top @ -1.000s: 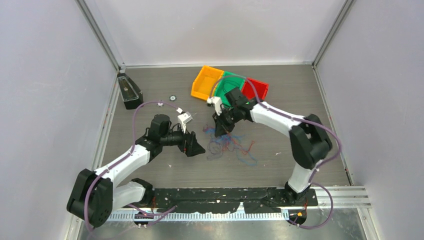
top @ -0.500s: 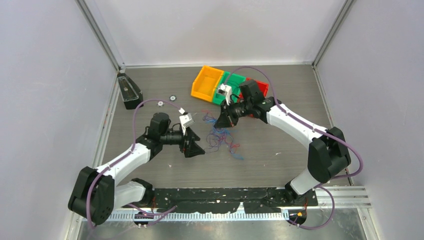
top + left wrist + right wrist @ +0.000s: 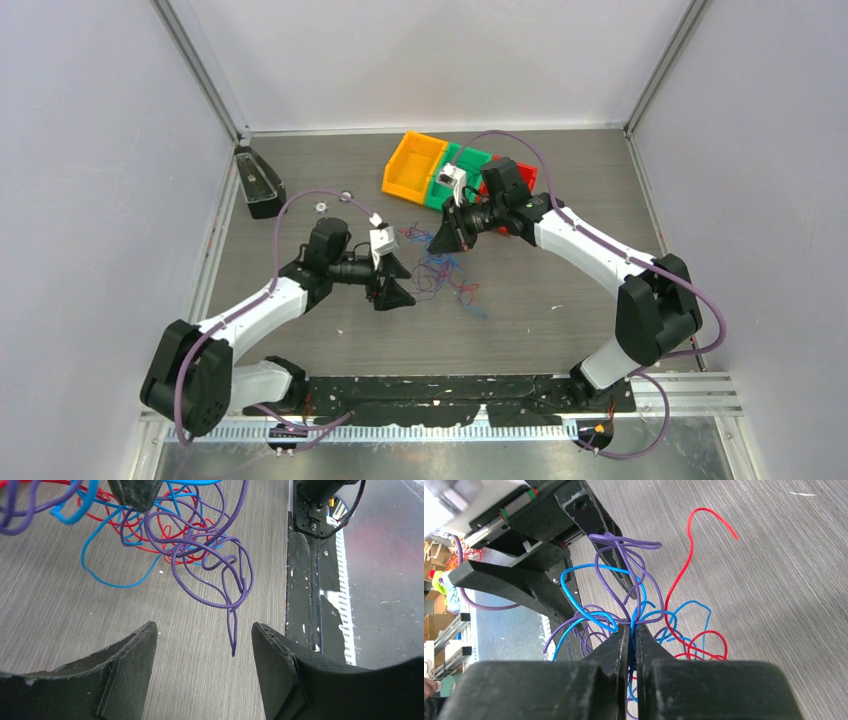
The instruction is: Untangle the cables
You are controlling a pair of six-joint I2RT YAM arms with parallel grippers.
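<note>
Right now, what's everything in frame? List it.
cables: several, red/blue/purple, one tangle mid-table
bins: 3, orange/green/red, far centre, side by side
box: 1, black, far left edge
discs: 2, small, pale, right of box
table: 1, grey wood-grain
left gripper: 1, black, open, facing the tangle, holding nothing
right gripper: 1, black, shut on cables

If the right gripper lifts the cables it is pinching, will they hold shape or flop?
Likely floppy: the cables droop from the shut right gripper in loose curls. Probably very light, since each strand looks far thinner than the gripper holding it. Red, blue and purple loops interlock, so pulling one may drag the whole clump.
</note>
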